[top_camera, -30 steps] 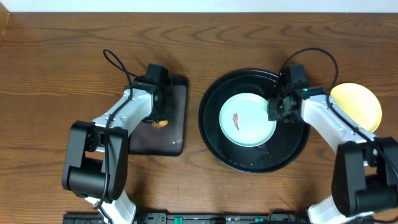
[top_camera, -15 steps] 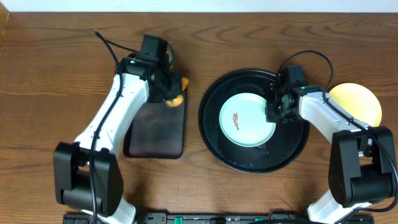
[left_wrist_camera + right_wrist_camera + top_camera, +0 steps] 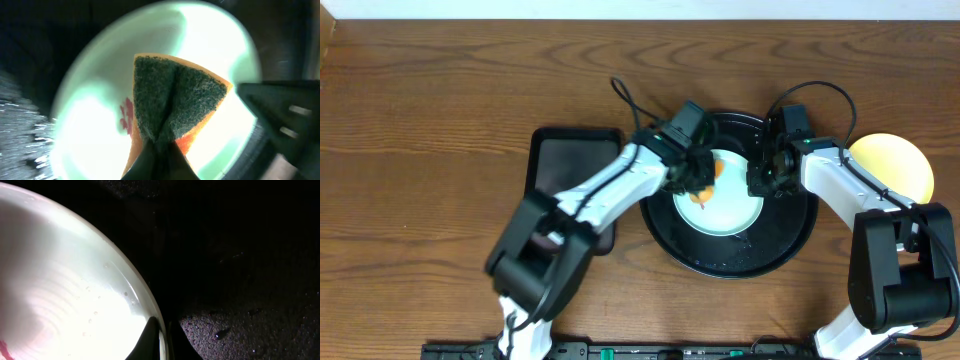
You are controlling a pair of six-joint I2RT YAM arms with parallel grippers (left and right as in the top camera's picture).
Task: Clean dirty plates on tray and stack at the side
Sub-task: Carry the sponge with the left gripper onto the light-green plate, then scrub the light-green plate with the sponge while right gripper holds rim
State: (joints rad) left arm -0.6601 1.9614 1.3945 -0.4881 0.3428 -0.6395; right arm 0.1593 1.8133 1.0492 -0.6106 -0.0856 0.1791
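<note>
A pale turquoise plate with a reddish-brown smear lies in the round black tray. My left gripper is shut on an orange sponge, and its green scouring face hovers over the plate. At the plate's right rim my right gripper is shut, one finger inside the rim and one outside. A pale yellow plate rests on the table right of the tray.
A smaller rectangular black tray lies to the left of the round one. The round tray's floor is wet and speckled. Cables loop behind both wrists.
My left arm swung right from the rectangular tray, carrying the sponge over the turquoise plate. My right gripper closed on the plate's rim and stayed in place.
</note>
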